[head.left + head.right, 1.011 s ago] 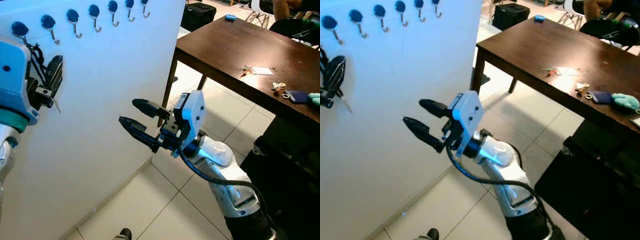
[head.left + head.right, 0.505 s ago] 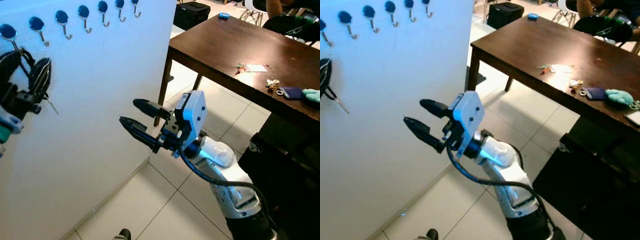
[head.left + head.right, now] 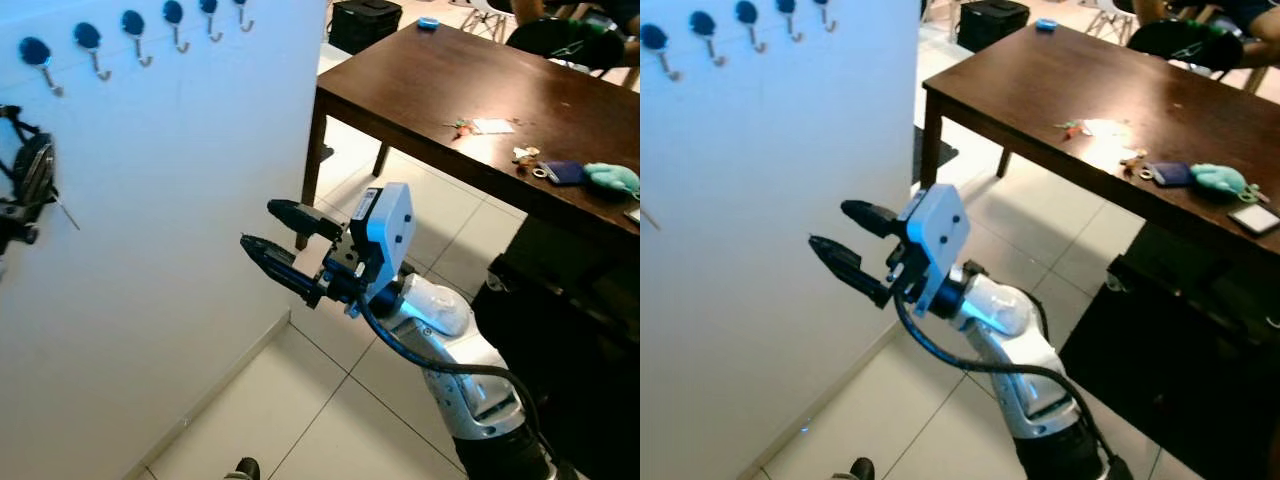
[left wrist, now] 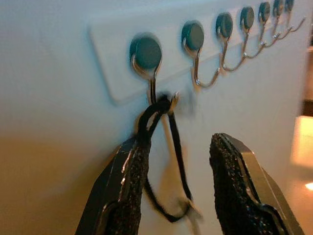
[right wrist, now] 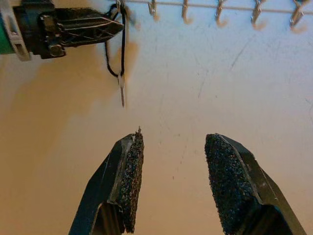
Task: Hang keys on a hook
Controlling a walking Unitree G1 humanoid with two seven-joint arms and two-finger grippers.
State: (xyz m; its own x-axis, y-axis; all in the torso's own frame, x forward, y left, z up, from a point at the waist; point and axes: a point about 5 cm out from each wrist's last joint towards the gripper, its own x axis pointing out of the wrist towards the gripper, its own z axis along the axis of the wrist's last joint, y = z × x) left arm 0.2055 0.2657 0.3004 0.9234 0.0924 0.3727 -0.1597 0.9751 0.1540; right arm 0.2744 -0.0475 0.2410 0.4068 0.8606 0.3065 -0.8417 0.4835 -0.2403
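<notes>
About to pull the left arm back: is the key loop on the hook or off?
On: the black cord hangs from the first hook, between the open left gripper fingers.

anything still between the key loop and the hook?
Nothing visible. In the left wrist view the black cord already hangs over the first hook; the left claw is open around it.

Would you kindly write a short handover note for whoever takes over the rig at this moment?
Left gripper: fingers open, up at the hook rail, straddling the hanging cord without clamping it.
Right gripper: open, empty, held out toward the white wall.
Keys: the black cord is looped over the end hook of the rail; a key dangles below.
Done: keys appear hung.
Left: draw the left gripper back without snagging the cord, then check that the keys hold.
</notes>
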